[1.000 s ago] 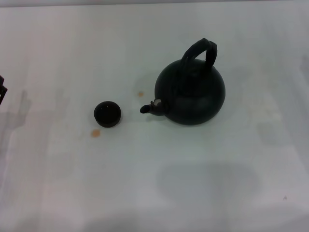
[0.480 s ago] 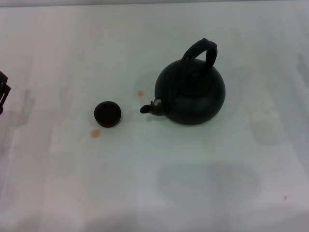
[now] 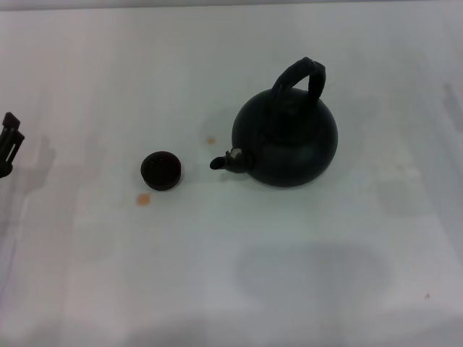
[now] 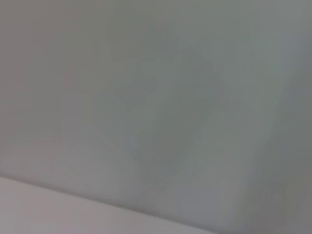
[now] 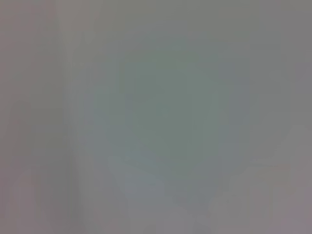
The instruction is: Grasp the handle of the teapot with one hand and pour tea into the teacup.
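Observation:
The round matte-black teapot [image 3: 286, 141] stands right of centre on the white table in the head view. Its short spout [image 3: 226, 162] points left toward the teacup. Its thick black arched handle [image 3: 300, 77] rises over its top, free of any gripper. The tiny dark teacup [image 3: 160, 170] stands about a cup's width left of the spout. Small orange drops of tea lie on the table beside the cup [image 3: 144, 199] and above the spout [image 3: 210, 140]. My left gripper [image 3: 9, 142] shows only as a dark tip at the left edge, far from the cup. My right gripper is out of view.
The white table [image 3: 239, 289] fills the head view. Both wrist views show only blank pale surface.
My left gripper's tip has come further into view at the left edge, moving a little rightward. The teapot and teacup have not moved.

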You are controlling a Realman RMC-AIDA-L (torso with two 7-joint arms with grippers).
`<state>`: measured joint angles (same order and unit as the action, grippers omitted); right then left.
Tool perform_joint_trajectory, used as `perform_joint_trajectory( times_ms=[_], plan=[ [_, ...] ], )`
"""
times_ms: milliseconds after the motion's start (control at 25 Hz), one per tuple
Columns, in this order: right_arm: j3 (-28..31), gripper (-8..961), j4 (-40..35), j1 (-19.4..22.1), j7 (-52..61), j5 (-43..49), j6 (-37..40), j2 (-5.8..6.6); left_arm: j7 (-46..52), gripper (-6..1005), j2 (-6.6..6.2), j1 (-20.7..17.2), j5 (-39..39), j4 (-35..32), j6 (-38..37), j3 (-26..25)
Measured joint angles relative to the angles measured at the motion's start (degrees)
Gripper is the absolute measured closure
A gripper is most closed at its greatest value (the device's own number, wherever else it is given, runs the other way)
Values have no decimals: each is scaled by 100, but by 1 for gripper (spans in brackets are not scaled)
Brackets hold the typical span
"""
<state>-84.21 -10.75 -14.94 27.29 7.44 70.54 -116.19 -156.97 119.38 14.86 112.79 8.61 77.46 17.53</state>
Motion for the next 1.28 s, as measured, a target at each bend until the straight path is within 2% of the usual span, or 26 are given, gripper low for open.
perform_joint_trajectory(
  times_ms=[1280],
  plan=[
    [-130, 228, -51, -113, 13, -32, -66, 2, 0, 138, -2, 156, -20, 123, -53, 0]
  ],
)
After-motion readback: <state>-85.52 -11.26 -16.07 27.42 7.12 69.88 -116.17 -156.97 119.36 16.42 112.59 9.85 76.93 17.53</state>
